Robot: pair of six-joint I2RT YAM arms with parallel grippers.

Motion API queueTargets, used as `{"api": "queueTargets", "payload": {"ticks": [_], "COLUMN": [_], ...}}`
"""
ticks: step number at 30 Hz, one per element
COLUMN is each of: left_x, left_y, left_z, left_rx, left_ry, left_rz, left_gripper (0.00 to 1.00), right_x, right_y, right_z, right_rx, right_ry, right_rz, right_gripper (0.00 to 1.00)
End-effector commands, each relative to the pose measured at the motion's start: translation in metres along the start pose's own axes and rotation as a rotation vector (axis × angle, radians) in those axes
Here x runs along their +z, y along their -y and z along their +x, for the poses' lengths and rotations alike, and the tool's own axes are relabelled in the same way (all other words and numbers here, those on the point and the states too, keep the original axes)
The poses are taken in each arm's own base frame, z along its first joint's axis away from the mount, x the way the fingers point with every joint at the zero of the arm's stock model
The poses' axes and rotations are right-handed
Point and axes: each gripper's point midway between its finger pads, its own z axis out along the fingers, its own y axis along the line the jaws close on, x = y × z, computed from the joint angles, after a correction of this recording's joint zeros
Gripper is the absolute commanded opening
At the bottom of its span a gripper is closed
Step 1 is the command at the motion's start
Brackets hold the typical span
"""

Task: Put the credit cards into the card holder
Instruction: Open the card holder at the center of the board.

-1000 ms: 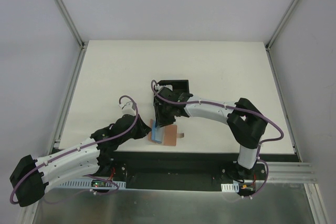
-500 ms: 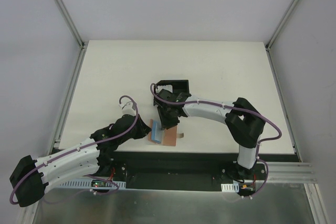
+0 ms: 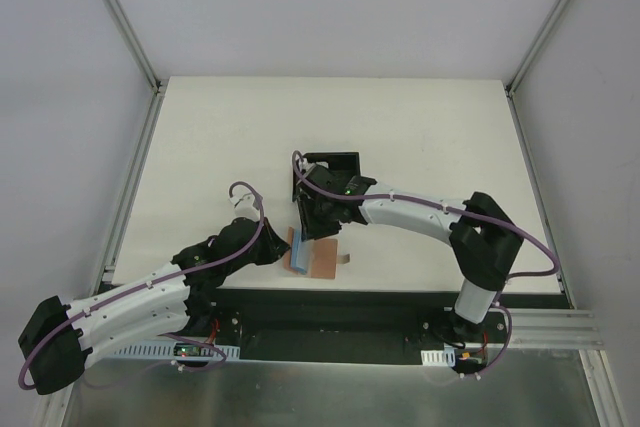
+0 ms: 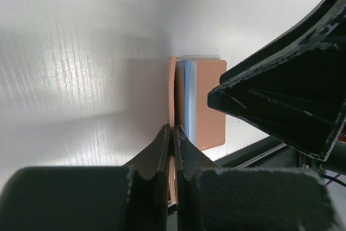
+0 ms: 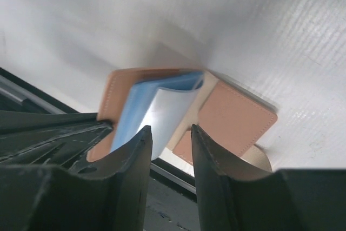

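Top external view: left claw (image 3: 276, 248) clenched on raised left flap of card holder (image 3: 322, 261), which lies open on tabletop (image 3: 420, 127). Credit cards (image 3: 299, 244), lt blue & pale, stand in card holder's fold, bowed. Right claw (image 3: 316, 230) hangs directly over card holder, jaws partly apart w/ cards' edge between; grip can't be told. Black box (image 3: 330, 163) sits just behind card holder.

Card holder (image 3: 320, 261) and black box (image 3: 337, 161) on a white bench (image 3: 200, 147)
The tan card holder lies open at lower centre of the overhead frame, close to the bench's near edge, with light blue credit cards (image 3: 299, 248) showing at its left side. The open-sided black box sits just above it, mid-frame.
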Motion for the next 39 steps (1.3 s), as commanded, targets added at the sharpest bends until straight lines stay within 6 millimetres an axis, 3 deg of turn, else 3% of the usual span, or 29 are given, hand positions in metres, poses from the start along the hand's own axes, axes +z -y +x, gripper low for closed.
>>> {"api": "queueTargets", "payload": {"ticks": [1,14,21,26,39], "left_x": [-0.003,-0.003,-0.002,-0.002,-0.002], "left_y": [0.015,0.015,0.010,0.011,0.013], "left_z": [-0.007,-0.007,-0.005,-0.006,-0.009], "left_rx": [0.010,0.009,0.000,-0.001,0.004], "left_ry": [0.010,0.012,0.013,0.017,0.021], "left_rz": [0.050,0.050,0.036,0.041,0.036], "left_gripper": [0.00,0.00,0.00,0.00,0.00], "right_x": [-0.008,0.010,-0.009,-0.014,0.012], "right_y": [-0.020,-0.025,-0.036,-0.026,-0.019], "right_z": [-0.006,0.002,-0.012,-0.013,0.000], "right_rx": [0.017,0.037,0.005,0.022,0.035], "right_ry": [0.021,-0.030,0.066,0.085,-0.002], "right_rz": [-0.085,-0.114,-0.188,-0.156,-0.120], "right_gripper": [0.38,0.39,0.40,0.41,0.39]}}
